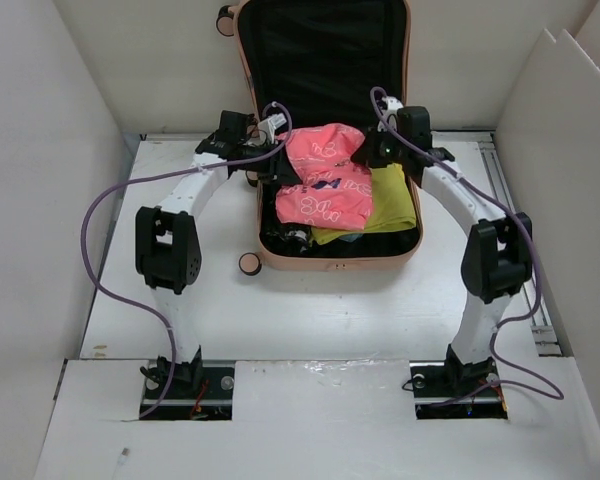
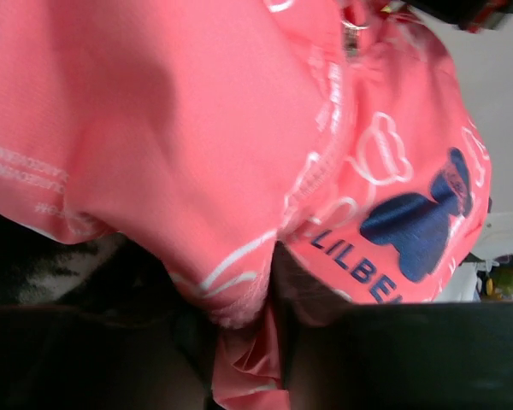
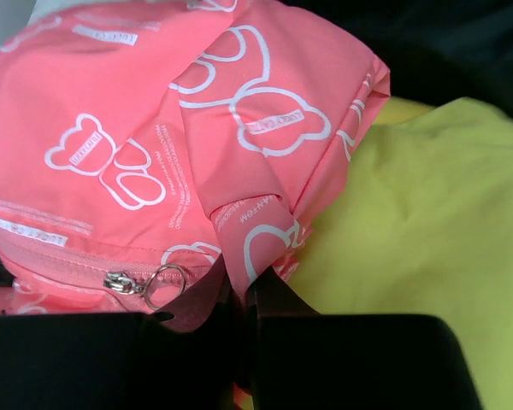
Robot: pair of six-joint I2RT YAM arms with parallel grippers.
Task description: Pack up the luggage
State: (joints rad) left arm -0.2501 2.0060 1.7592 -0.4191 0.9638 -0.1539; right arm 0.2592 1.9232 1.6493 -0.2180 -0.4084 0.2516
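Note:
The luggage [image 1: 332,260], a peach-pink suitcase, lies open at the back of the table, its black-lined lid [image 1: 325,60] standing up. A pink jacket [image 1: 325,185] with white bear prints is heaped in its base over a yellow-green garment [image 1: 392,208]. My left gripper [image 1: 272,162] is at the jacket's left edge, and in the left wrist view it [image 2: 244,337] is opening around a fold of the pink jacket [image 2: 197,128]. My right gripper [image 1: 368,155] is at the jacket's far right edge. The right wrist view shows it [image 3: 248,269] pinching a fold of the jacket [image 3: 137,128] beside the yellow-green garment [image 3: 410,222].
A dark patterned cloth [image 1: 290,236] lies in the suitcase's front left corner. A suitcase wheel [image 1: 248,263] juts out at the front left. White boards [image 1: 40,180] wall in both sides. Purple cables [image 1: 105,210] loop off each arm. A metal zipper pull [image 3: 141,282] hangs near my right fingers.

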